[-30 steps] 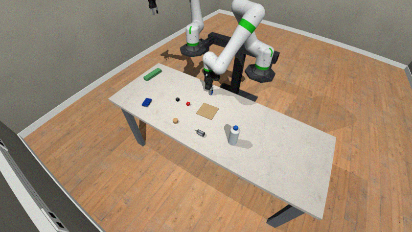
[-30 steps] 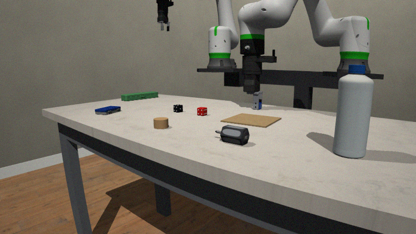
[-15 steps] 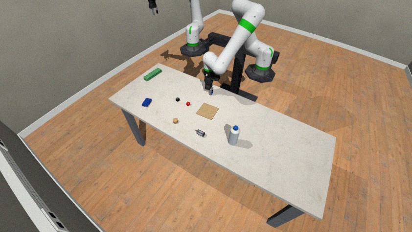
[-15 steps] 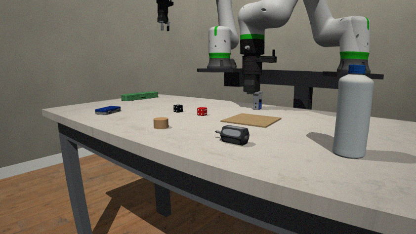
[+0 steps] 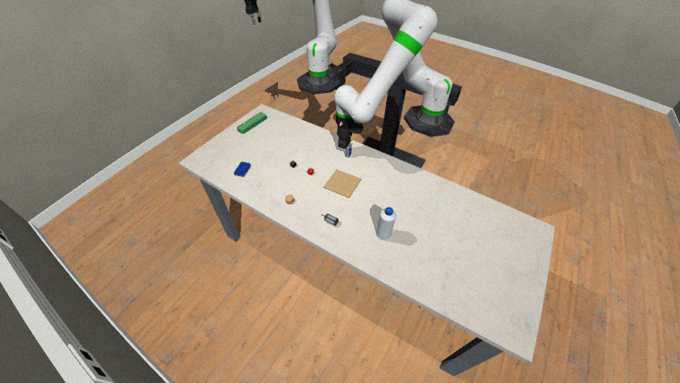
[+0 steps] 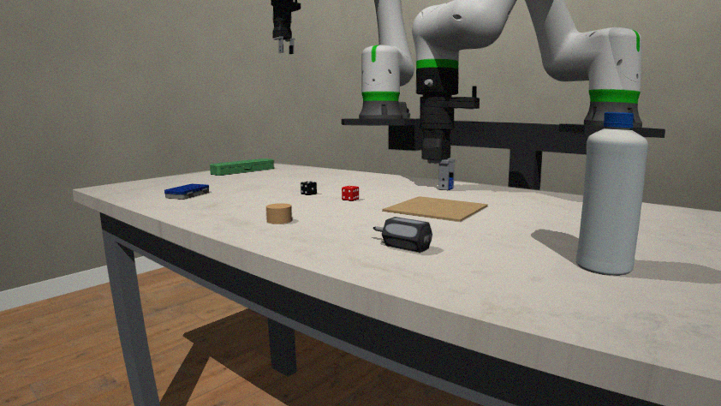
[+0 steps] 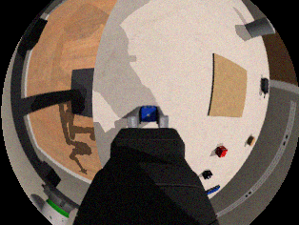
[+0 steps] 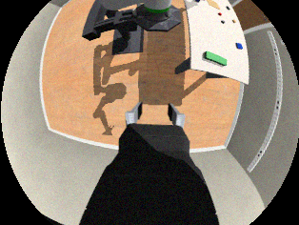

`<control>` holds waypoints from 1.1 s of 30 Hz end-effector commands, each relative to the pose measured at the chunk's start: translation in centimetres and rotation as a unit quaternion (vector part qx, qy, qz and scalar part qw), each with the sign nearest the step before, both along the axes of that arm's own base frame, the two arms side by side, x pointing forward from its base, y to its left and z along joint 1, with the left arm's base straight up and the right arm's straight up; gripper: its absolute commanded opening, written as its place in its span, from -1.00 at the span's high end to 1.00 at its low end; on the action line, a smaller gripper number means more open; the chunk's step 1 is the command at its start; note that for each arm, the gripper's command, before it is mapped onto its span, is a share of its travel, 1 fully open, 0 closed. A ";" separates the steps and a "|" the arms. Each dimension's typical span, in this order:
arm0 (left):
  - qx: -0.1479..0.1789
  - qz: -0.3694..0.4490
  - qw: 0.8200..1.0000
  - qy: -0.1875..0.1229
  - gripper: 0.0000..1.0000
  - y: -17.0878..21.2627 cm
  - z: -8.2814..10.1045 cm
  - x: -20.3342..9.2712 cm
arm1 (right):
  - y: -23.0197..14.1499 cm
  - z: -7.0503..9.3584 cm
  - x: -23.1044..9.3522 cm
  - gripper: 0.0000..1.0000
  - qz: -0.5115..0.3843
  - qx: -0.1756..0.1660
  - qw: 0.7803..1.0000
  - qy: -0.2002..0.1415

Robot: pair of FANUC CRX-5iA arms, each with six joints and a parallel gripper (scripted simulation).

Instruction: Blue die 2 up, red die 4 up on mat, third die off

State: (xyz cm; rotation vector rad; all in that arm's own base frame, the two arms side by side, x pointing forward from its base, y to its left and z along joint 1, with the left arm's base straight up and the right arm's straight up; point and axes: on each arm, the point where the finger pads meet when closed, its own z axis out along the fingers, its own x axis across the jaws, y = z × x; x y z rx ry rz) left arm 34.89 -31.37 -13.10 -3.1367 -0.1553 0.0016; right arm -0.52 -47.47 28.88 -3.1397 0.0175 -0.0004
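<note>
The blue die (image 7: pixel 149 112) (image 6: pixel 451 182) is at the table's back edge area, off the mat, between the fingers of my left gripper (image 7: pixel 149 112) (image 6: pixel 446 185). The fingers are low at the table and look closed against its sides. Its top number is not clear. The red die (image 5: pixel 310 170) (image 6: pixel 349 193) (image 7: pixel 221 152) sits flat left of the mat (image 5: pixel 342 183) (image 6: pixel 434 208) (image 7: pixel 229 88); its top number is unclear. The black die (image 5: pixel 292 164) (image 6: pixel 308 188) (image 7: pixel 207 174) sits left of it, off the mat. My right gripper (image 5: pixel 256 19) (image 6: pixel 286 49) (image 8: pixel 154 108) is open and empty, high up beyond the table.
A wooden cylinder (image 5: pixel 289 199) (image 6: pixel 278 213) and a dark screwdriver-like tool (image 5: pixel 331 219) (image 6: pixel 406 234) lie toward the front. A tall white bottle (image 5: pixel 385 225) (image 6: pixel 611 201) stands to the right. A blue box (image 5: pixel 241 169) and a long green case (image 5: pixel 252 122) lie at the left.
</note>
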 end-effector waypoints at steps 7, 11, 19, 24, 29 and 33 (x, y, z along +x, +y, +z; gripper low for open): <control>-0.001 0.000 1.000 -0.001 0.02 0.0 1.4 0.1 | 0.0 0.1 0.0 -1.00 0.000 -0.001 1.000 0.000; -0.001 0.000 1.000 -0.001 0.02 0.0 3.3 0.1 | 0.0 0.1 0.0 -1.00 0.000 -0.001 1.000 0.000; -0.001 0.000 1.000 -0.001 0.02 0.0 8.4 0.1 | 0.0 0.1 0.0 -1.00 0.000 -0.001 1.000 0.000; -0.001 0.000 1.000 -0.001 0.02 0.0 10.0 0.1 | 0.0 0.1 0.0 -1.00 0.000 -0.001 1.000 0.000; -0.001 0.000 1.000 -0.001 0.02 0.0 10.1 0.1 | 0.0 0.1 0.0 -1.00 0.000 -0.001 1.000 0.000; -0.001 0.000 1.000 -0.001 0.02 0.0 10.1 0.1 | 0.0 0.1 0.0 -1.00 0.000 -0.001 1.000 0.000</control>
